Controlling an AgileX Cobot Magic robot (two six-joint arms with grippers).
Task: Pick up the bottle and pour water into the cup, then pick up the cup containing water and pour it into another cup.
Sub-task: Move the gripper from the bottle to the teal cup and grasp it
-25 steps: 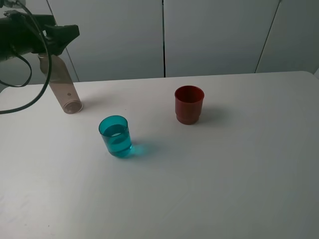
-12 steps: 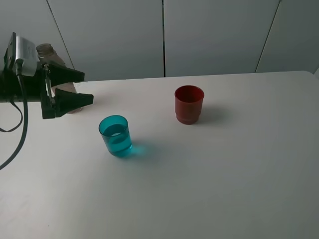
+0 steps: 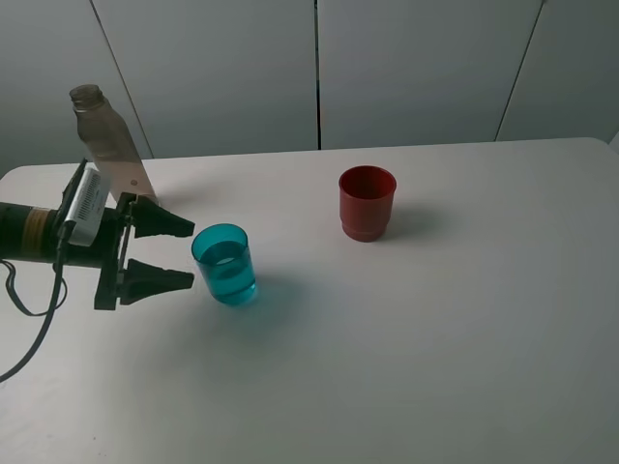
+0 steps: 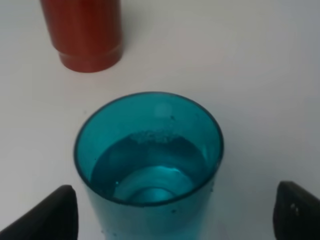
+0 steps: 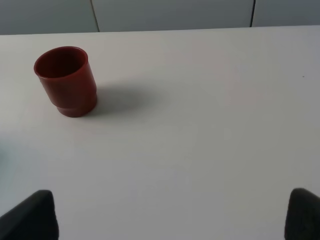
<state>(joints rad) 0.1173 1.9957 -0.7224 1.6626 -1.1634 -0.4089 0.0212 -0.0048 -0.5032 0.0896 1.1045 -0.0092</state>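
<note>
The teal cup [image 3: 224, 264] is standing upright on the white tabletop [image 3: 435, 338], left of the middle, and it is holding water [image 4: 150, 170] up to roughly half its height. The left gripper [image 3: 194, 254] is lying low and level over the tabletop, pointing at the cup from the left, with its jaws spread wide. Both black fingertips are still just short of the cup. In the left wrist view the cup is showing between the two fingers with a clear gap on each side, so nothing is being pinched. The bottle [image 3: 108, 145] is standing uncapped at the back left of the tabletop, behind the left arm, which is hiding its base. It is looking empty or nearly so, though its tint is making that hard to judge. The red cup [image 3: 367, 202] is standing upright to the right of the teal cup and farther back, well apart from it. I cannot tell from here whether it is holding anything. The right gripper [image 5: 167, 214] is showing only in its own wrist view, where its jaws are spread wide over bare tabletop, with the red cup well ahead of them. A black cable [image 3: 29, 338] is trailing from the left arm down and out of the picture at its left edge.
</note>
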